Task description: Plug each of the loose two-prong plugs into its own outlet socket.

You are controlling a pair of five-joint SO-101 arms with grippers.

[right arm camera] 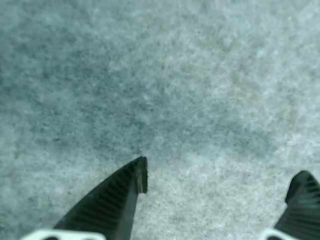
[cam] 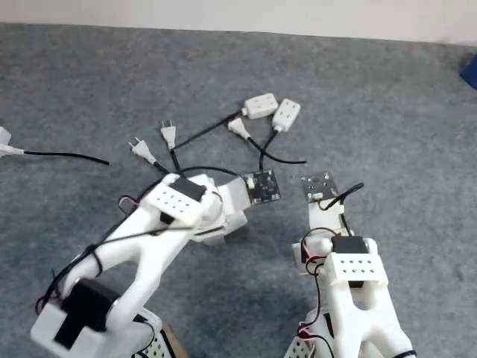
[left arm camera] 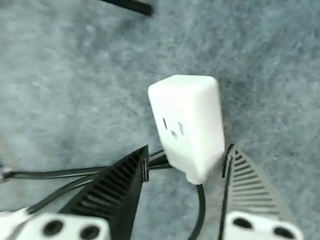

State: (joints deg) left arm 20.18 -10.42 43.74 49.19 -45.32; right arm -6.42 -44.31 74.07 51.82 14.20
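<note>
Two white outlet sockets (cam: 261,106) (cam: 286,113) lie side by side at the back of the grey carpet, with black cords trailing forward. One white two-prong plug (cam: 238,127) lies just beside them. Two more plugs (cam: 168,134) (cam: 140,149) lie further left, prongs pointing away. My left gripper (left arm camera: 185,156) is open, and the cord end of an outlet socket (left arm camera: 187,122) sits between its fingertips, slots facing up. My right gripper (right arm camera: 220,175) is open over bare carpet, to the right of the left gripper (cam: 257,186) and in front of the sockets.
Another white plug (cam: 4,142) with a black cord lies at the far left edge. Black cords (left arm camera: 55,175) run across the carpet beside my left fingers. A blue object (cam: 471,71) pokes in at the right edge. Open carpet (cam: 402,134) stretches to the right of the sockets.
</note>
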